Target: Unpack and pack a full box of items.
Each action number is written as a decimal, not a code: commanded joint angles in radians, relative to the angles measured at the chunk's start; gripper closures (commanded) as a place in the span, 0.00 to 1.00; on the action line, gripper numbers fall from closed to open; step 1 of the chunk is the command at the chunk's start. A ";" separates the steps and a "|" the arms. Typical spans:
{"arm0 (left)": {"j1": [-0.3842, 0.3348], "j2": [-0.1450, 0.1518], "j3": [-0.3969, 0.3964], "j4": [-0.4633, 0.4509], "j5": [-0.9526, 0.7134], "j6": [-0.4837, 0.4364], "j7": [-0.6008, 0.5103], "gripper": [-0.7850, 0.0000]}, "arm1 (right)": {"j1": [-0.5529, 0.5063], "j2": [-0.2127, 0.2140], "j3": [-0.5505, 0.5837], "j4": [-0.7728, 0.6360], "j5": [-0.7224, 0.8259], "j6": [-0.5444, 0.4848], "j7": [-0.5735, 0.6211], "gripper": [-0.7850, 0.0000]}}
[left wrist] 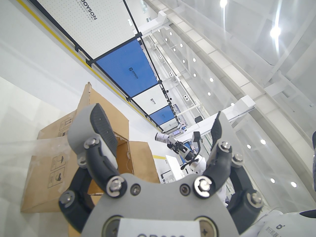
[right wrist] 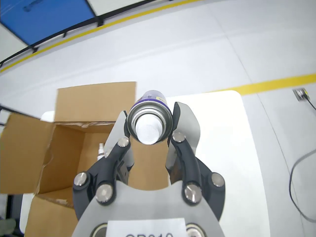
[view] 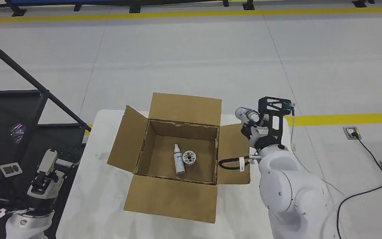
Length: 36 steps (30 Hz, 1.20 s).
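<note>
Pale grey floor with yellow painted lines. A white-covered table (view: 101, 194), rounded at its corners, carries the work.

- Brown corrugated cardboard box (view: 173, 197) at the middle of the table, all four flaps folded outward, torn paper edges along the rim. Black handling pictograms (left wrist: 55, 171) are printed on one outer wall. Any text with them is too small to read.
- On the box floor lies a slim white plastic spray bottle (view: 178, 159). Just beside it is a small round white-and-silver item (view: 190, 158) of unclear make.
- Above the flap toward the table's right edge hangs a black looped cord with a white tag (view: 230, 163), fixed to the right arm.
- Right gripper (right wrist: 150, 114) is clamped on a cylindrical metal aerosol can (right wrist: 149, 122) with a purple band, shiny crimped rim and white plastic cap. Its small yellow label is unreadable. The can is held in the air near the table's far right corner.
- Left gripper (left wrist: 159, 114) is beyond the table's left edge, tilted up toward the ceiling. Its ribbed black rubber pads (left wrist: 102, 127) are spread wide and grasp nothing.
</note>
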 commanded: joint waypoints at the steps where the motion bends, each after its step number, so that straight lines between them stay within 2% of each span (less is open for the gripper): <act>1: 0.000 0.000 0.000 0.000 0.000 0.000 0.000 0.00 | 0.058 -0.005 -0.068 0.060 0.022 -0.073 0.047 1.00; 6: 0.000 0.000 0.000 0.000 0.000 0.000 0.000 0.00 | 0.225 -0.031 -0.216 0.298 0.078 -0.139 0.128 1.00; 12: 0.000 0.000 0.000 0.000 0.000 0.000 0.000 0.00 | 0.406 -0.082 -0.369 0.666 0.144 -0.124 0.163 1.00; 17: 0.000 0.000 0.000 0.000 0.000 0.000 0.000 0.00 | 0.509 -0.132 -0.461 0.921 0.143 -0.025 0.120 1.00; 27: 0.000 0.000 0.000 0.000 0.000 0.000 0.000 0.00 | 0.616 -0.209 -0.505 1.248 0.282 -0.009 0.007 1.00; 36: 0.000 0.000 0.000 0.000 0.000 0.000 0.000 0.00 | 0.671 -0.254 -0.503 1.423 0.351 -0.016 -0.081 1.00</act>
